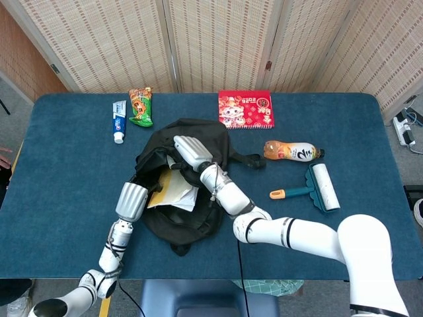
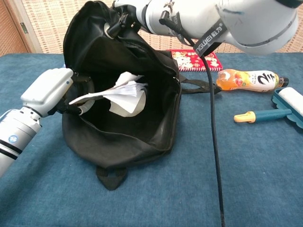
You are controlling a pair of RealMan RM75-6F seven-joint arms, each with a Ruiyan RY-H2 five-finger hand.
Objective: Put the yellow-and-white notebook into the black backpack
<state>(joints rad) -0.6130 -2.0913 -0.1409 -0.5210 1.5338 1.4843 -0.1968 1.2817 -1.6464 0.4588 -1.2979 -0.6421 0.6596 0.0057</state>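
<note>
Left hand on notebook inside backpack

Black backpack mouth gapes; notebook and left hand block its left side; right side free.

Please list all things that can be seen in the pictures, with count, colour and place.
backpack: 1, black, table middle, mouth held open
notebook: 1, yellow and white, inside the backpack mouth, pages splayed
red book: 1, red with cartoon print, far side of the table
bottle: 1, orange drink with white label, lying right of the backpack
lint roller: 1, teal with white roll and orange handle tip, right side
toothpaste: 1, blue and white, far left
snack bag: 1, green, beside the toothpaste
table: 1, blue cover
left hand: 1, silver, at the backpack mouth, holding the notebook
right hand: 1, silver, holding up the backpack's top edge
</note>
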